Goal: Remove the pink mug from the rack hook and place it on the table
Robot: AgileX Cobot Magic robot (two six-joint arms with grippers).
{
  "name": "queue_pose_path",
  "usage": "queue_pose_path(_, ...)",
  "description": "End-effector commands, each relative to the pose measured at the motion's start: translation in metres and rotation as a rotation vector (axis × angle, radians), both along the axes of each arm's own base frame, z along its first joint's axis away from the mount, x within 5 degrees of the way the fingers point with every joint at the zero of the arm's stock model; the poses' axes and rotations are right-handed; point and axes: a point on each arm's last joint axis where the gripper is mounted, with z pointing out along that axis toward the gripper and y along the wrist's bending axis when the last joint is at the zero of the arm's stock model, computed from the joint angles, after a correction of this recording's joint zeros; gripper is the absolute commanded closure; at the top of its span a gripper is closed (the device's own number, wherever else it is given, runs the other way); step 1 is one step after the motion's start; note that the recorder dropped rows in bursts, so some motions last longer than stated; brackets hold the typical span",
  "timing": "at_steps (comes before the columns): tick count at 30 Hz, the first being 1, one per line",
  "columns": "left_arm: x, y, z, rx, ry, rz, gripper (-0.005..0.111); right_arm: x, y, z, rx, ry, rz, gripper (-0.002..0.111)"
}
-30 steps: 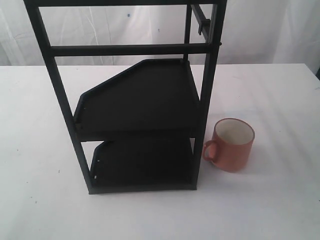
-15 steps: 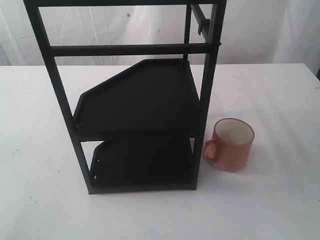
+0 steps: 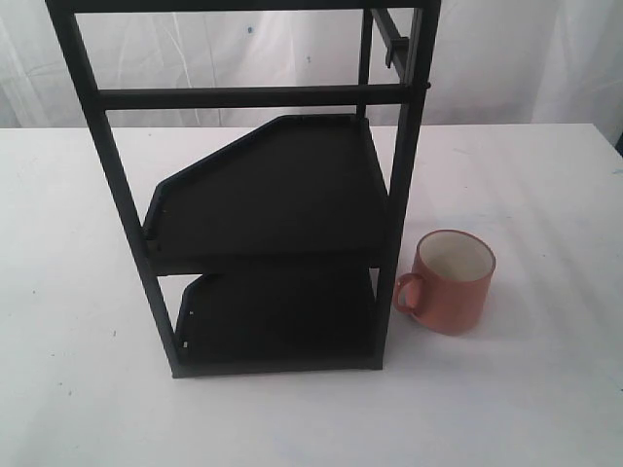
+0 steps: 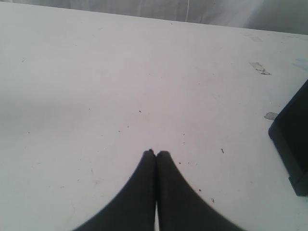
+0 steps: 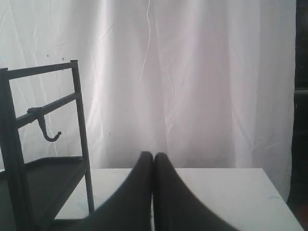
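The pink mug (image 3: 451, 282) stands upright on the white table (image 3: 545, 195), just right of the black rack's front right post, its handle turned toward the post. The rack hook (image 3: 392, 46) juts from the upper right side bar and carries nothing; in the right wrist view the same rack hook (image 5: 46, 127) hangs bare. Neither gripper shows in the exterior view. My left gripper (image 4: 156, 153) is shut and empty above bare tabletop. My right gripper (image 5: 153, 155) is shut and empty, held apart from the rack, facing the curtain.
The tall black rack (image 3: 273, 195) with two shelves fills the middle of the table. Its corner (image 4: 291, 139) shows at the edge of the left wrist view. A white curtain (image 5: 192, 72) hangs behind the table.
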Motion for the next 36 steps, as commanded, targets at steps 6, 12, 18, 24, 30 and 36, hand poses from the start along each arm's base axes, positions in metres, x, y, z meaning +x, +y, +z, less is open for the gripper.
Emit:
queue_pose_path(6, 0.000, -0.001, 0.000, -0.008, -0.002, -0.006, 0.107, 0.007, -0.004, -0.039, -0.044, -0.623, -0.173, 0.108)
queue_pose_path(12, 0.000, -0.001, 0.000, -0.008, -0.004, -0.006, 0.107, 0.033, -0.007, -0.100, -0.174, 0.025, -0.201, 0.108)
queue_pose_path(18, 0.000, -0.001, 0.000, -0.008, -0.002, -0.006, 0.107, 0.030, -0.008, -0.132, -0.314, 0.368, -0.178, 0.108)
queue_pose_path(24, 0.000, -0.001, 0.000, -0.008, -0.002, -0.006, 0.107, 0.030, -0.008, -0.132, -0.315, 0.368, -0.178, 0.108)
queue_pose_path(30, 0.000, -0.001, 0.000, -0.008, -0.002, -0.006, 0.107, 0.030, -0.008, -0.132, -0.315, 0.368, -0.178, 0.108)
queue_pose_path(36, 0.000, -0.001, 0.000, -0.008, -0.002, -0.006, 0.107, 0.030, -0.008, -0.132, -0.315, 0.368, -0.178, 0.108)
